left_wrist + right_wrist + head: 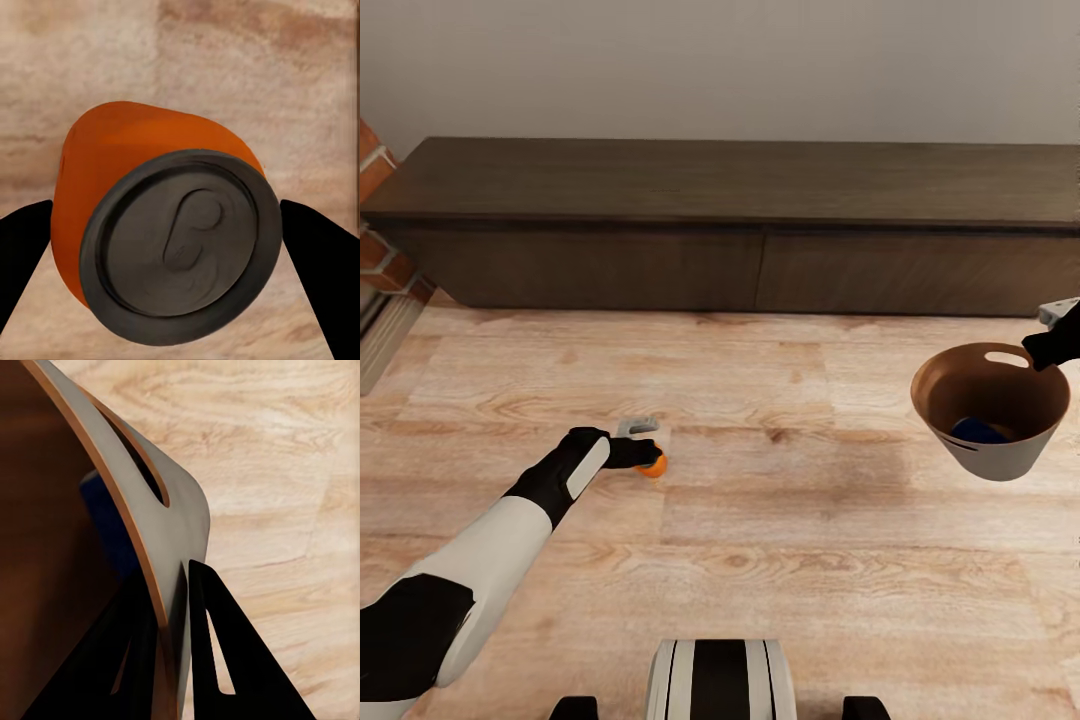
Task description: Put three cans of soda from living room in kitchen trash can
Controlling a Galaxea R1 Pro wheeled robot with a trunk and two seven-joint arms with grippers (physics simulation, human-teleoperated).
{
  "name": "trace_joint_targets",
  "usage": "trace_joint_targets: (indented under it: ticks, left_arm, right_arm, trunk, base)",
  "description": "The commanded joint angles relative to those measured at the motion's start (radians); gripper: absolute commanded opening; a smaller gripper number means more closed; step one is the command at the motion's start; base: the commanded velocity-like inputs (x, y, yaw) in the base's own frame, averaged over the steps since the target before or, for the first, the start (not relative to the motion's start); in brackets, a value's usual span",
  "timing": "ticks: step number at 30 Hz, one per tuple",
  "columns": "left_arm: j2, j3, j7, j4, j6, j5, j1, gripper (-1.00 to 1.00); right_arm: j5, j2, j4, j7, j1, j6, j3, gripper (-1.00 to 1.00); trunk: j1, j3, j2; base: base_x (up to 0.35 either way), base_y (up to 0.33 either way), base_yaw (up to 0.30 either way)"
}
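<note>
An orange soda can (655, 467) with a grey top (184, 247) is down at the light wood floor, left of centre. My left gripper (648, 458) is shut on it, with a black finger (22, 262) against each side. At the right my right gripper (1048, 348) is shut on the rim of the pale grey trash can (1000, 455), holding it above the floor. Its fingers (225, 660) pinch the wall beside the slot handle (142, 465). The blue can (977, 432) lies in the bin's brown inside. The second orange can is out of view.
A long dark wood cabinet (740, 230) runs along the far wall. Brick fireplace edge (375, 215) stands at the far left. The plank floor (780, 520) stretches between the two arms. My base (720, 680) shows at the bottom.
</note>
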Motion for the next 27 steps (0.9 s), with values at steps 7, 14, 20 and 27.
trace_joint_targets:
  ticks: [7,14,20,27]
  left_arm:
    - [0.0,0.0,-0.001,0.0,0.001,-0.001,0.0,-1.0]
    - [0.002,0.0,-0.007,-0.001,0.007,0.0,0.0,-1.0]
    - [0.009,0.003,-0.117,-0.03,0.088,0.005,0.0,-1.0]
    - [0.036,0.008,-0.264,-0.048,0.265,0.006,-0.014,-1.0]
  right_arm:
    - [0.009,-0.001,0.001,0.002,0.0,0.001,0.004,-1.0]
    - [0.009,0.002,0.022,0.002,0.001,0.001,0.004,-1.0]
    - [0.009,0.009,0.055,0.018,0.001,0.001,0.003,-1.0]
    - [0.009,0.005,0.059,0.093,0.002,0.001,0.006,-1.0]
  trunk:
    - [-0.027,0.022,0.049]
    - [-0.054,0.044,0.098]
    - [-0.077,0.063,0.14]
    - [-0.104,0.085,0.189]
  base:
    - [0.0,0.0,0.0]
    - [0.0,0.0,0.0]
    - [0.0,0.0,0.0]
    - [0.0,0.0,0.0]
